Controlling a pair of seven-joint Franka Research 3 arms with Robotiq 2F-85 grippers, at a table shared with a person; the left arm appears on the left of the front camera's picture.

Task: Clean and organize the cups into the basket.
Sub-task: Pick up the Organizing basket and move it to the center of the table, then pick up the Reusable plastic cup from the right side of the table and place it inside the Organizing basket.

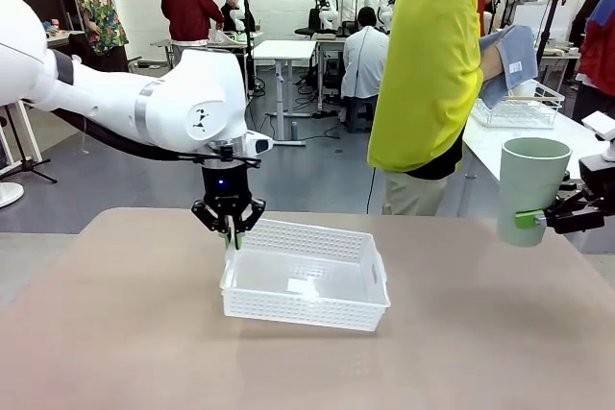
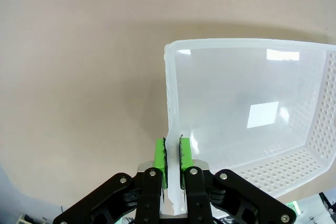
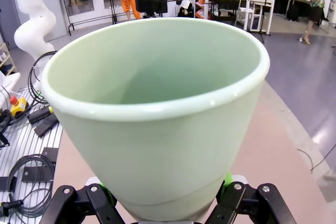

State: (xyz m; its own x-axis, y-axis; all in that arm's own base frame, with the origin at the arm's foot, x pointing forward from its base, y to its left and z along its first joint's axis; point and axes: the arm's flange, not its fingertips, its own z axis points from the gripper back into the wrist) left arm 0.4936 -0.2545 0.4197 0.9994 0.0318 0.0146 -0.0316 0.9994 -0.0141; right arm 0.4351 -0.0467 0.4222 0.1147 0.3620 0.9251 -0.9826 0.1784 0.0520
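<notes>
On the tan table (image 1: 115, 333) the white basket (image 1: 307, 309) sat mid-surface with the left gripper (image 1: 231, 234) pinched tight on its left wall, while the right gripper (image 1: 536, 221) clamped the mint cup (image 1: 531, 180) upright, aloft at the right, before a grey-floored workshop with white tables (image 1: 283, 49).

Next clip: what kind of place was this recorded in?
Most likely a robotics lab or open workshop hall, not a home: several white work tables with people working at them, bare grey floor, and loose cables near what looks like an emergency-stop button.
</notes>
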